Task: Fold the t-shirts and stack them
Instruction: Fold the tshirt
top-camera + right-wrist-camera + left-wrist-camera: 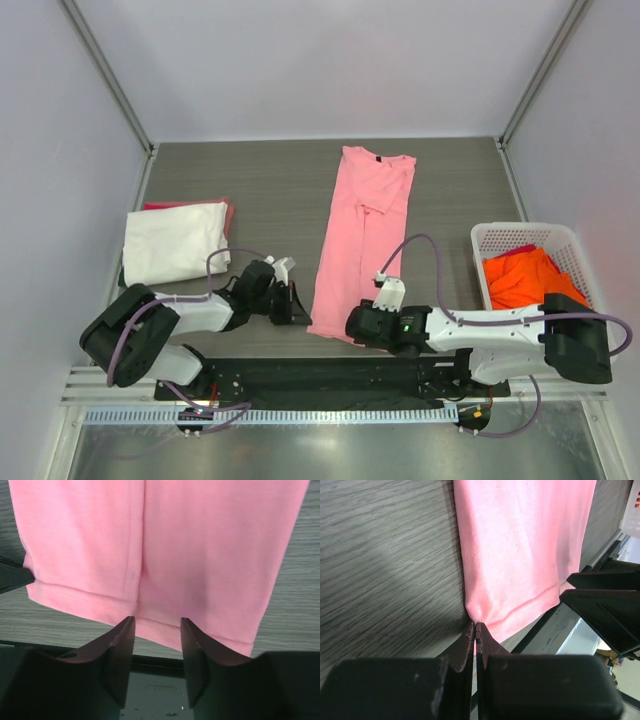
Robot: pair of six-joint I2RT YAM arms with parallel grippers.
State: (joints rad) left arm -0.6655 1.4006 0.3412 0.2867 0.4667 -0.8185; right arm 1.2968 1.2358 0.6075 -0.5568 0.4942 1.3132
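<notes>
Left fingers (464, 647) pinched, right fingers (119, 652) apart

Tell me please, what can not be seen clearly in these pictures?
- Red shirt: top view, the white shirt covers all but an edge.
- Orange shirt and basket: top view, the right arm hides their near part.
- Left gripper: left wrist view, shut at the pink shirt corner; its own tips hide any pinched cloth.

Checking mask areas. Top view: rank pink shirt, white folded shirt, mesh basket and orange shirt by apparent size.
1. pink shirt: largest.
2-3. mesh basket and white folded shirt: they look alike, and the right arm hides the basket's near end, so unranked.
4. orange shirt: smallest.
</notes>
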